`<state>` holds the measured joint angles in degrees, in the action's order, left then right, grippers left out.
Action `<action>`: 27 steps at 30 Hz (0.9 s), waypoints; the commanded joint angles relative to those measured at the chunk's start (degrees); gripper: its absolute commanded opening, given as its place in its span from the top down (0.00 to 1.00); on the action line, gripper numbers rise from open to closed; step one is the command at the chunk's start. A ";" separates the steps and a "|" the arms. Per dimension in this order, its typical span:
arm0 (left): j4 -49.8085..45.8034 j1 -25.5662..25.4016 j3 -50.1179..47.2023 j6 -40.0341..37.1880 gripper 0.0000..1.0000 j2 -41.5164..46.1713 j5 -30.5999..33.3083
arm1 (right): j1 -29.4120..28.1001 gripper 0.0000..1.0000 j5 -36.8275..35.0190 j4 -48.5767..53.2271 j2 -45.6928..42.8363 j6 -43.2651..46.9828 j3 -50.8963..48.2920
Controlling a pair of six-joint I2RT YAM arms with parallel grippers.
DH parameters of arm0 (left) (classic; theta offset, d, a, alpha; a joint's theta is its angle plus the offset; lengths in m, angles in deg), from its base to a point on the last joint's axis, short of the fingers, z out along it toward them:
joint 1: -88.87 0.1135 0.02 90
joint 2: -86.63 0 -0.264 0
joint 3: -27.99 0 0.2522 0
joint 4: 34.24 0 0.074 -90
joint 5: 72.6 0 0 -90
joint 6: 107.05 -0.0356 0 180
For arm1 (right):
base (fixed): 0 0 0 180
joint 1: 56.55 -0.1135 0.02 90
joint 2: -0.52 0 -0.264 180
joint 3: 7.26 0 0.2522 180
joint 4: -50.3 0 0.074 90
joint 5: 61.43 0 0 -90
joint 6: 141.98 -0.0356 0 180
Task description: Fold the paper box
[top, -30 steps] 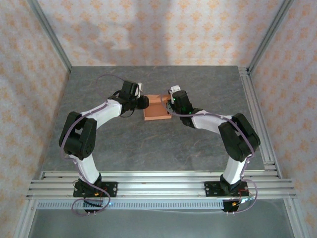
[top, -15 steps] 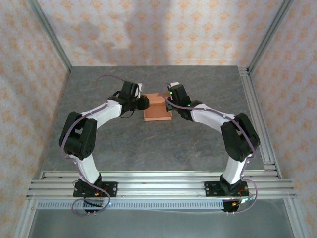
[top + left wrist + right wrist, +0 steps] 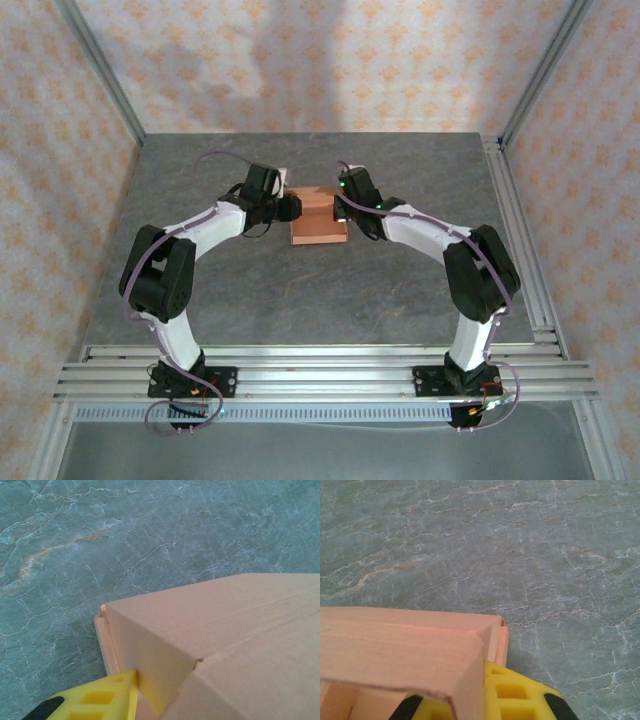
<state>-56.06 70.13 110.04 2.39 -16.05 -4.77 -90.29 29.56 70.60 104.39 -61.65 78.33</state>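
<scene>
Progress looks good — paper box (image 3: 318, 224) sits mid desk (image 3: 300, 300), walls already up, a flap looks loose; right hand (image 3: 338, 209) pinched together beside it, left hand (image 3: 291, 207) touching it, grip unclear

L wrist: paper box (image 3: 235, 630) cut off btm/right, left fingers (image 3: 100, 702) partly behind card
</scene>
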 commanded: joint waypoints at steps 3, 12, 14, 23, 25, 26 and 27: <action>1.46 -0.41 -1.02 -1.07 0.70 1.29 -1.21 | -0.81 1.00 -1.21 -0.05 0.29 -1.07 -4.50; 1.44 -0.48 -2.26 -1.08 0.70 2.79 -1.29 | -2.12 1.00 -3.10 -13.65 -2.56 3.77 -14.07; 1.68 -0.48 -3.01 -1.15 0.70 3.75 -1.30 | -2.26 1.00 -3.62 -15.68 -2.90 4.90 -15.25; 2.86 -0.48 -7.26 -0.92 0.55 9.82 -3.32 | -2.73 1.00 -5.12 -30.56 -1.53 7.73 -22.79; 3.12 -0.46 -8.64 -0.71 0.54 11.72 -3.41 | -3.09 1.00 -5.81 -32.79 -1.55 8.10 -23.95; 3.82 -0.47 -9.58 -0.60 0.53 12.99 -3.57 | -3.17 1.00 -6.23 -33.56 -1.51 8.14 -24.36; 5.26 -0.46 -11.00 -0.71 0.52 14.43 -3.69 | -3.18 1.00 -6.52 -34.05 -1.39 8.13 -24.69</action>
<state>-54.07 70.11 101.61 2.00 -5.75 -7.66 -92.91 24.47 37.40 101.33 -54.77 55.79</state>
